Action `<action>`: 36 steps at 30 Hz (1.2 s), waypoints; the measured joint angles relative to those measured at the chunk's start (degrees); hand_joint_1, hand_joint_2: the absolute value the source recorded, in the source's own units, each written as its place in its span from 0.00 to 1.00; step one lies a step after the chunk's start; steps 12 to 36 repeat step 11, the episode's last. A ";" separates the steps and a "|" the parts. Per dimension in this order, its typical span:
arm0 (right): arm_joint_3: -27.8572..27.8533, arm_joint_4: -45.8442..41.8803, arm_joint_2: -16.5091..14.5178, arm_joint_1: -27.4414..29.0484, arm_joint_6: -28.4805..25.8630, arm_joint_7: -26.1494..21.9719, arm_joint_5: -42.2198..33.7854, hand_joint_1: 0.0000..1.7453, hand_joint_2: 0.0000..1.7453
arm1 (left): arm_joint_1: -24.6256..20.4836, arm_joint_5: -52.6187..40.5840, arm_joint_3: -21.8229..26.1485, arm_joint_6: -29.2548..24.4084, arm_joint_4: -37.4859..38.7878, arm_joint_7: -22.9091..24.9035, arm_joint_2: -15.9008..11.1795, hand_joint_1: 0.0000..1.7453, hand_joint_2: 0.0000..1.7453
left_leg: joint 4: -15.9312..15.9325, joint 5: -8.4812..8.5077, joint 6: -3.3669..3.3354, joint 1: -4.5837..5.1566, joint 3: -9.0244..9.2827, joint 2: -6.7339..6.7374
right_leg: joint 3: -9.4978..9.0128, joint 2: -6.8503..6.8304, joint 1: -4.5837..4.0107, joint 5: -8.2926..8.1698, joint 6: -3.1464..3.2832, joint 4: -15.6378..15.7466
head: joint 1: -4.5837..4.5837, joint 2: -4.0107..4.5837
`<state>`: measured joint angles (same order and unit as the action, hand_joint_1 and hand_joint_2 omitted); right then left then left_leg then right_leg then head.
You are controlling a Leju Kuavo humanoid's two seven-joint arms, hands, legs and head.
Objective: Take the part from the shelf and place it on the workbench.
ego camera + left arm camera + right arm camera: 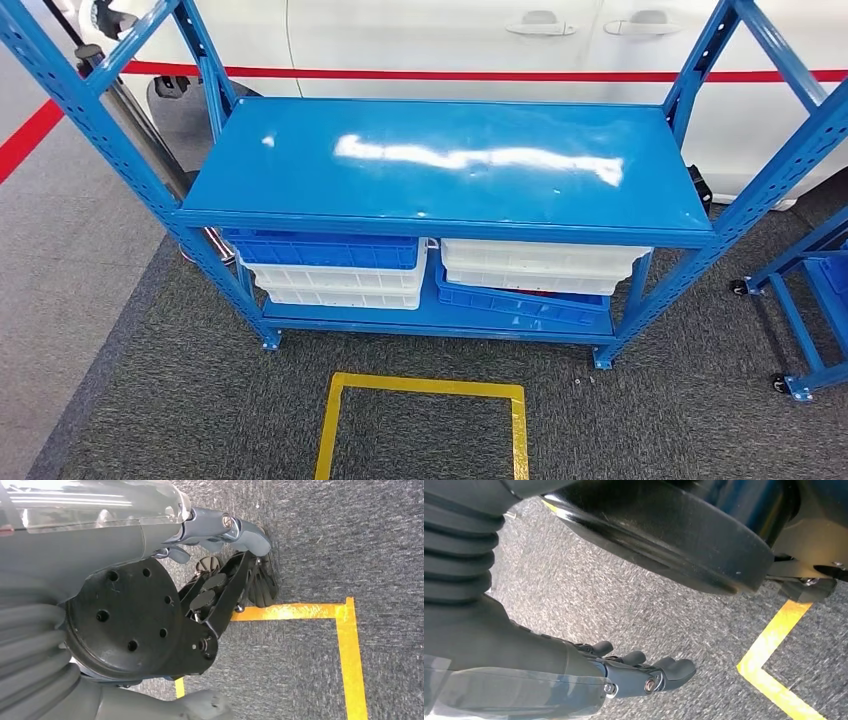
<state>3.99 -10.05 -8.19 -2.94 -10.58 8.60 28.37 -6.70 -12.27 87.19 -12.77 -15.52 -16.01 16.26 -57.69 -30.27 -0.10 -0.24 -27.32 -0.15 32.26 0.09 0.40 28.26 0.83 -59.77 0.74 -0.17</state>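
A blue steel shelf (445,165) stands on grey carpet, its uprights cut off at the frame's top and its upper deck bare and glossy. The part itself cannot be made out. On the lower deck sit about six bins, partly hidden under the deck: two blue bins (325,250) and about four white bins (540,265). A yellow floor marking (425,390) lies in front. The left robot hand (225,532) and right robot hand (644,672) hang over the carpet, fingers loosely apart, holding nothing.

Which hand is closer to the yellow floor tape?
Left, seemingly. The left hand hangs almost over the yellow floor tape; the right hand hangs off to the side of its corner.
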 joint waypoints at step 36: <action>-0.67 -0.17 -0.14 -0.16 -3.55 3.34 0.80 0.00 1.00 | -0.06 -2.67 -2.15 -8.07 0.04 7.93 -0.07 0.00 1.00 | -0.02 -0.04 0.01 0.04 0.19 0.00 | -0.41 -0.04 0.06 -0.11 -0.22 0.37 | 0.00 0.00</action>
